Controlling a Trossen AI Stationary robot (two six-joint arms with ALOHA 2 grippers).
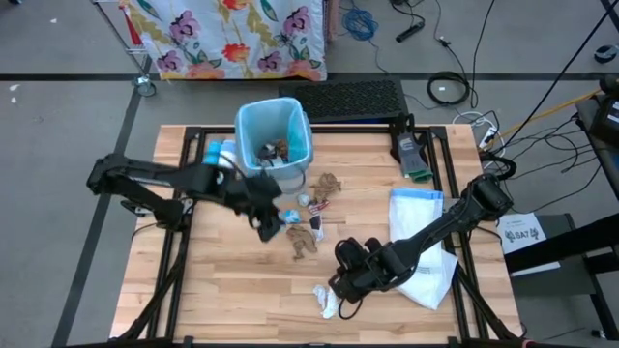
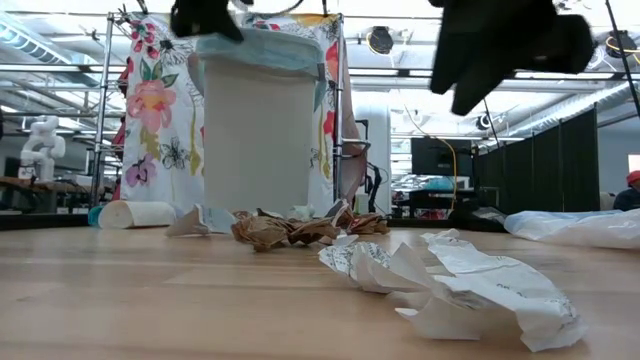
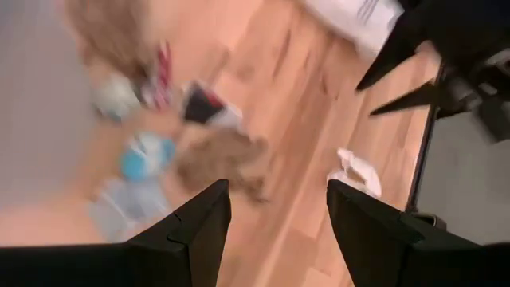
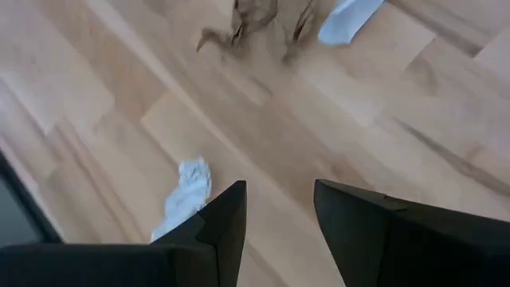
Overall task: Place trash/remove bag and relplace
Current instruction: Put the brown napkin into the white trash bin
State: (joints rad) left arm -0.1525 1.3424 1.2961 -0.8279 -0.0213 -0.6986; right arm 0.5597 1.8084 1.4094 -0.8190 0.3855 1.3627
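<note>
I see two matte black jointed arms, left arm (image 1: 155,182) and right arm (image 1: 440,227), each ending in a chunky wrist block and flat, angular, dark tapering fingers (image 3: 191,231).

This looks like a robot lab or workshop, not a home. A wooden table (image 1: 242,290) sits inside a black metal frame (image 1: 184,145) on a plain gray floor (image 1: 58,126). Two dark robot arms are fixed to it, one at 9 o'clock and one at 3 o'clock. Black cables (image 1: 450,89) and a blue cord (image 1: 360,21) lie loose on the floor around 1 o'clock. A flowery cloth (image 1: 232,34) hangs on a rack at 12 o'clock, like a screen. Looking level across the table, there is a big open room with bright ceiling lights (image 2: 380,40), pipes overhead, dark divider walls (image 2: 560,150) and a small white robot (image 2: 40,140) on a bench far off.
</note>
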